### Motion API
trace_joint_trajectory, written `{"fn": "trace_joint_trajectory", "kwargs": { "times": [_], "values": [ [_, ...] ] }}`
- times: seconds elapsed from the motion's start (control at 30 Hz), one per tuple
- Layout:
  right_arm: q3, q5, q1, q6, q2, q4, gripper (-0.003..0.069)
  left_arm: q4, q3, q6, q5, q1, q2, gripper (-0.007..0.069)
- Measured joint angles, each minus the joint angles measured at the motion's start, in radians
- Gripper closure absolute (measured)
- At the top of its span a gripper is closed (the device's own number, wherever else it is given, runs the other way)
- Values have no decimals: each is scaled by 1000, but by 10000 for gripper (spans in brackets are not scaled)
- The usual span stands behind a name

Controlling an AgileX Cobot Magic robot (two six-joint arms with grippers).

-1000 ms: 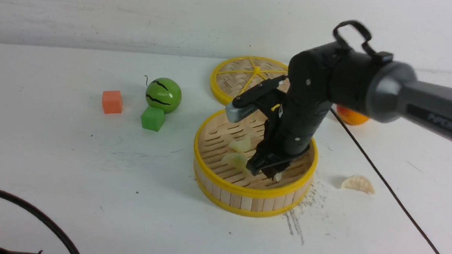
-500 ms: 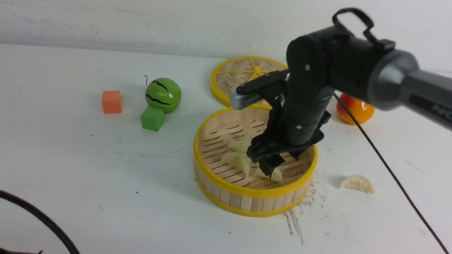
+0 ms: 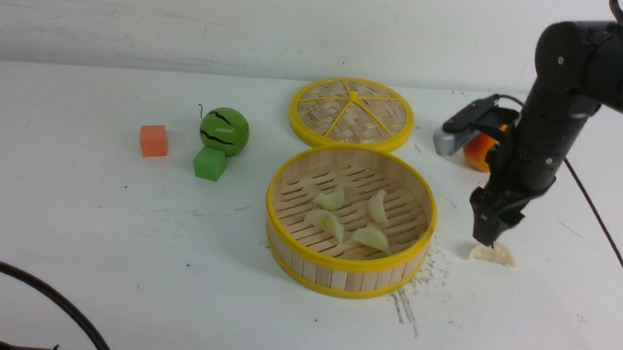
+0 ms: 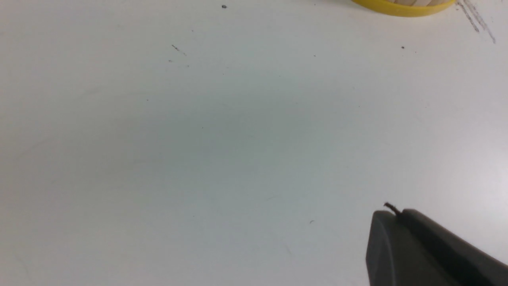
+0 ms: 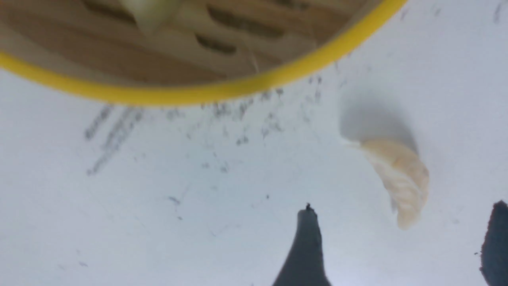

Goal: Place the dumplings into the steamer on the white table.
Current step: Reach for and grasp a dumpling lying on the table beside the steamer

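Under the right tool [image 3: 487, 241], a dumpling [image 3: 497, 256] sits part-hidden.

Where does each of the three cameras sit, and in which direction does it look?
Front view: between the two arms, facing forward over the white table toward the steamer and its lid; the right arm and right pincer show.
Left wrist view: on the left wrist, facing down at the table; both closed fingers of the left pincer and a sliver of steamer rim show.
Right wrist view: on the right wrist, facing down at the loose dumpling; two spread fingers show.
Shared: front and right wrist views both show that dumpling beside the steamer.
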Motion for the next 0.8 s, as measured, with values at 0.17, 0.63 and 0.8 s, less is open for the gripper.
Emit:
{"fn": "trace_joint_trajectory", "kwargs": {
  "times": [0.17,0.63,0.8],
  "values": [
    [6,-27,-51,-78,85,2,144,3,0,0,-2,0,0,630],
    [7,-149,-25,-126,149,6,492,48,0,0,-3,0,0,624],
    [5,-110,-8,-118,143,5,478,58,0,0,-1,0,0,624]
  ]
}}
